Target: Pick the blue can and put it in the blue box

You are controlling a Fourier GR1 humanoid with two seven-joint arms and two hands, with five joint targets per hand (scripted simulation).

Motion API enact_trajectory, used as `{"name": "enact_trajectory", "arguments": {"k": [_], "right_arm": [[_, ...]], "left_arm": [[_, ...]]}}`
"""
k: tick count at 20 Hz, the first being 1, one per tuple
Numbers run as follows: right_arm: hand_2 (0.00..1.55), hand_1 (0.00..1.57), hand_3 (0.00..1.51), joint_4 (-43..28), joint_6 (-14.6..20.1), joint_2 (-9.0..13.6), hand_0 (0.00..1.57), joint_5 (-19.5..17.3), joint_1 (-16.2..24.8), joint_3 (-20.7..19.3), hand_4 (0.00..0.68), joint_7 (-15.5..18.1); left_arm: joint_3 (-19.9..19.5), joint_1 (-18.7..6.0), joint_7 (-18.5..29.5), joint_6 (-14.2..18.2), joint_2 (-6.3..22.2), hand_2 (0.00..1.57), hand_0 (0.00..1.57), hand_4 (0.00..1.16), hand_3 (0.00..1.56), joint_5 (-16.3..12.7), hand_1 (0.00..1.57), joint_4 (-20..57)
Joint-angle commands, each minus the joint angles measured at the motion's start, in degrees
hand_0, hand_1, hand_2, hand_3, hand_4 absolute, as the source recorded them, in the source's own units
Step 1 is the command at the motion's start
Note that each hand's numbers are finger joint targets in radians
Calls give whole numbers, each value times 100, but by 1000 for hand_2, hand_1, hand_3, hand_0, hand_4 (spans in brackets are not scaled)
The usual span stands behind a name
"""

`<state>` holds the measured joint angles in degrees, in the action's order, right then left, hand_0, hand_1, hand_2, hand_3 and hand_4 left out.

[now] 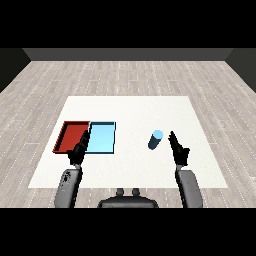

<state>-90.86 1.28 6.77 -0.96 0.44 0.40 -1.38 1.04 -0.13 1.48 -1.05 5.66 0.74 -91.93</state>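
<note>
We see the left hand lying over the near edge where the red tray and the blue tray meet, so its fingers hide part of both rims. We cannot tell whether those fingers touch either tray. We cannot make out any label on the blue can, just beside the right hand's fingers.

A bare test room rather than a home or shop: a white table stands alone on a pale grey plank floor, with dark walls beyond the table's far edge and no furnishings visible around it.
</note>
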Motion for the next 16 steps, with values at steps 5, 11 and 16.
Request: {"name": "enact_trajectory", "arguments": {"k": [5,11,16], "right_arm": [[0,0,0,1044,-145,-54,0,116,-677,-305,0,-59],[0,0,0,875,-1149,-121,0,813,-706,-311,0,1748],[0,0,0,1289,-1413,36,0,820,-609,-530,0,2233]], "left_arm": [[-132,178,-69,94,-202,0,0,0,0,-63,0,199],[-214,179,1440,143,-445,0,0,0,0,-197,0,-371],[-358,327,2123,-102,-355,0,0,0,0,-285,0,182]]}}
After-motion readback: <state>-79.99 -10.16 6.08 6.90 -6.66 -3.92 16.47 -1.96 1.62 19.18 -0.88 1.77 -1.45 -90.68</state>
